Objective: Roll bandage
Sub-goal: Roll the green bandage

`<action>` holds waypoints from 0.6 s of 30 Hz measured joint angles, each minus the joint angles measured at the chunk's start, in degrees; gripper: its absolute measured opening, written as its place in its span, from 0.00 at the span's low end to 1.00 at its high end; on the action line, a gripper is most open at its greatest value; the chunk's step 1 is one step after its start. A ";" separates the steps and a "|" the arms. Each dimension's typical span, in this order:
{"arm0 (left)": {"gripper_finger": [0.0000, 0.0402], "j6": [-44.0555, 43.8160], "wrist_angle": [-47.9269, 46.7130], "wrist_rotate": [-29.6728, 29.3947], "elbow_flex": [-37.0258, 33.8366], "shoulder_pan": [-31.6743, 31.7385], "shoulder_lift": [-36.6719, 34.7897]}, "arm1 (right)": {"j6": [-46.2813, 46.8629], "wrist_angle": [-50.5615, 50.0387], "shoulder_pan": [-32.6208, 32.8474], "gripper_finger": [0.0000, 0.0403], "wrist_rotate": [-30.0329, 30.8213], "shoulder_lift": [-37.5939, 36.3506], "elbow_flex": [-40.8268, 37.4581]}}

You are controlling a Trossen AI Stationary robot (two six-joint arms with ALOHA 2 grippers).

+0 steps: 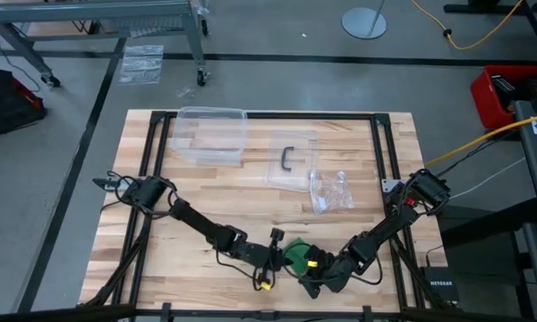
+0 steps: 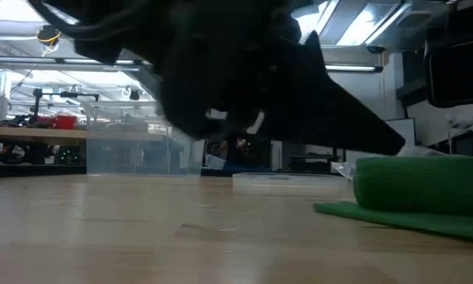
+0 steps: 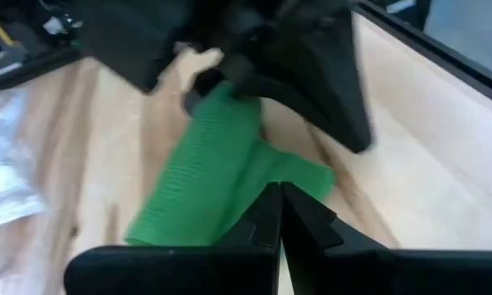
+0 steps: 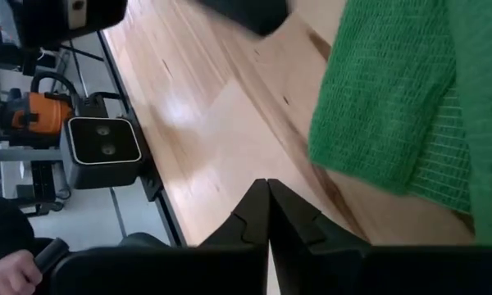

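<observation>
clear bin [image 1: 211,134] | flat lid with dark handle [image 1: 291,161] | crumpled plastic bag [image 1: 330,190] | wooden table [image 1: 206,197]

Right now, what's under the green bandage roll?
Under the bandage roll, a flat green tail of the same cloth lies on the wooden table. Whatever lies beneath the roll's middle is covered.

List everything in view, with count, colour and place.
bandage: one, bright green, partly rolled, on the table's near edge between the two grippers.
clear plastic container: one, transparent, far left part of the table.
clear lid with dark handle: one, transparent, table's middle, far side.
clear plastic bag: one, transparent, crumpled, right of the lid.
table: one, light wood, dark frame.
left gripper: one, dark, fingers shut, at the bandage's left.
right gripper: one, dark, fingers shut, at the bandage's right.
</observation>
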 joint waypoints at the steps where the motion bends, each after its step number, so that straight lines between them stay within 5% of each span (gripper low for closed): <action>1: 0.00 -0.32 0.07 -0.09 0.02 0.26 0.13 | 0.00 0.31 0.00 0.01 0.01 -0.01 0.00; 18: 0.00 -6.97 -1.57 1.64 0.13 2.35 4.32 | -1.13 -0.85 -0.09 0.01 7.22 -0.33 0.15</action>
